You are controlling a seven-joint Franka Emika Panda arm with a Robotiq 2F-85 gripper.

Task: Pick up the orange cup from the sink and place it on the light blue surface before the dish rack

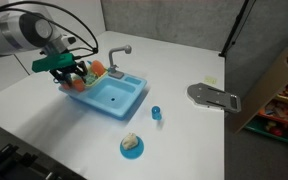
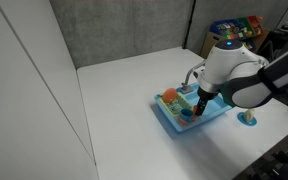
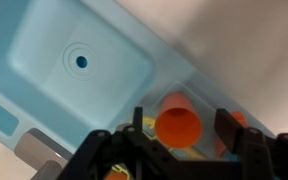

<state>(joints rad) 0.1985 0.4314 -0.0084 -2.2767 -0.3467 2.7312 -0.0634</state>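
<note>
Fingers (image 3: 226,128) stand apart, straddling the orange cup (image 3: 179,124), which stands upright between them with a gap on either side, just beyond the light blue sink basin (image 3: 114,85).

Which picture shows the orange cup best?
The wrist view: the orange cup looks big and clear, right in the middle of the tool. Both exterior views show the cup by the tool too, but much smaller.

The gripper (image 2: 190,108) hangs over the blue sink (image 2: 212,117).
</note>
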